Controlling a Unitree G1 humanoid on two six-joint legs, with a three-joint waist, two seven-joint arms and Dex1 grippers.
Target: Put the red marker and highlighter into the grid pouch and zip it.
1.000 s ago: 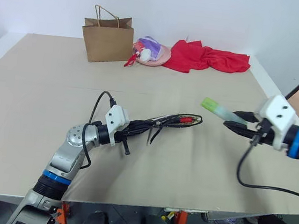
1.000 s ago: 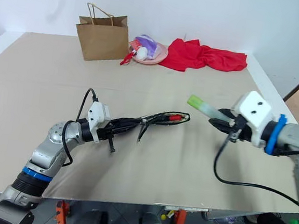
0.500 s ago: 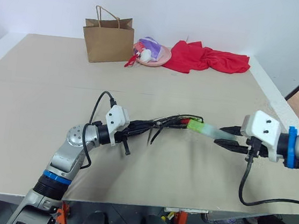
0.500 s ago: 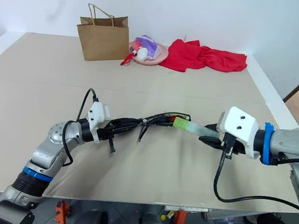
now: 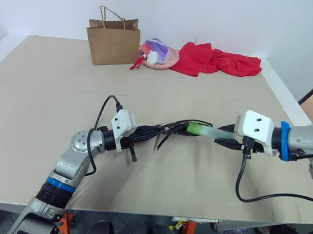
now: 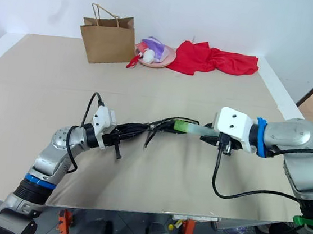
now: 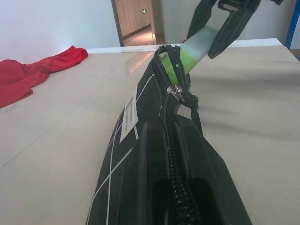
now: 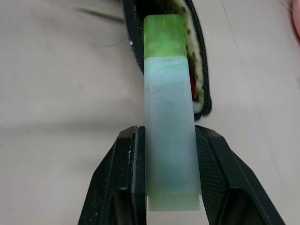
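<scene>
My left gripper [image 5: 140, 133] is shut on the left end of the grid pouch [image 5: 163, 129], a black fabric pouch with white lines held edge-up over the table. Its zipper [image 7: 174, 140] is undone and the mouth gapes at the right end. My right gripper [image 5: 226, 136] is shut on the highlighter [image 8: 169, 117], pale mint with a green cap [image 7: 180, 65]. The cap end pokes into the pouch mouth. Beside the highlighter, a sliver of the red marker [image 8: 191, 88] shows inside the pouch.
At the back of the table stand a brown paper bag [image 5: 113, 41], a pink plate [image 5: 171, 59] with a plush toy, and a crumpled red cloth [image 5: 219, 61]. The table's right edge [image 5: 292, 113] runs close to my right arm.
My right gripper has carried the highlighter left and down, from clear of the pouch to its open mouth, cap end first. The left gripper and the pouch have stayed still.
</scene>
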